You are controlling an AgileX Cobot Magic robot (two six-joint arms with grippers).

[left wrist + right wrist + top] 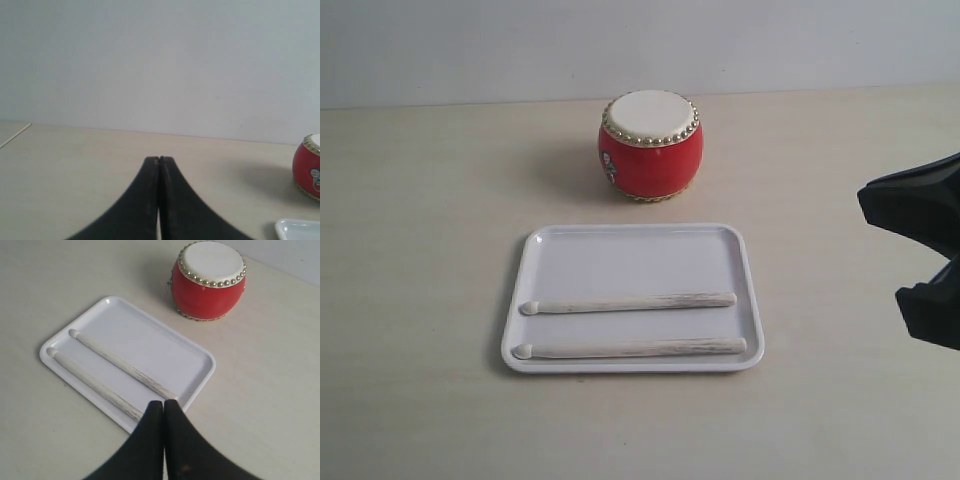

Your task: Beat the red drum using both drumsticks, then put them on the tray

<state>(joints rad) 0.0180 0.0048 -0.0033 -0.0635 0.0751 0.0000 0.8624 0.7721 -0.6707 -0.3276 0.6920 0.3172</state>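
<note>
**Both drumsticks lie in the tray; both grippers are closed and empty**

The exterior view shows a pale wooden table (420,300) in front of a plain light wall (470,50). A white rectangular tray (630,255) with rounded corners and a low rim lies flat at the middle of the table. The red drum (651,147) stands upright at 12 o'clock from the tray, near its far rim but not touching it. Its cream skin faces up, ringed by gold studs, and a small decoration shows on its side toward 9 o'clock.

Two pale, worn sticks lie flat in the nearer half of the tray, roughly parallel, with a gap between them. The farther drumstick (630,302) and the nearer drumstick (635,348) both run from 9 o'clock to 3 o'clock, with their small rounded tips at the 9 o'clock end. The nearer one lies just beside the tray's 6 o'clock rim.

A black part of the right arm (918,205) enters at the 3 o'clock edge of this view, well apart from the tray and cut off by the frame.

In the left wrist view, the left gripper (159,160) has its two black fingers pressed together over bare table, holding nothing.

In the right wrist view, the right gripper (164,404) is likewise clenched on nothing. Its tips overlap the tray's rim by the sticks' butt ends, and it is well above them.
</note>
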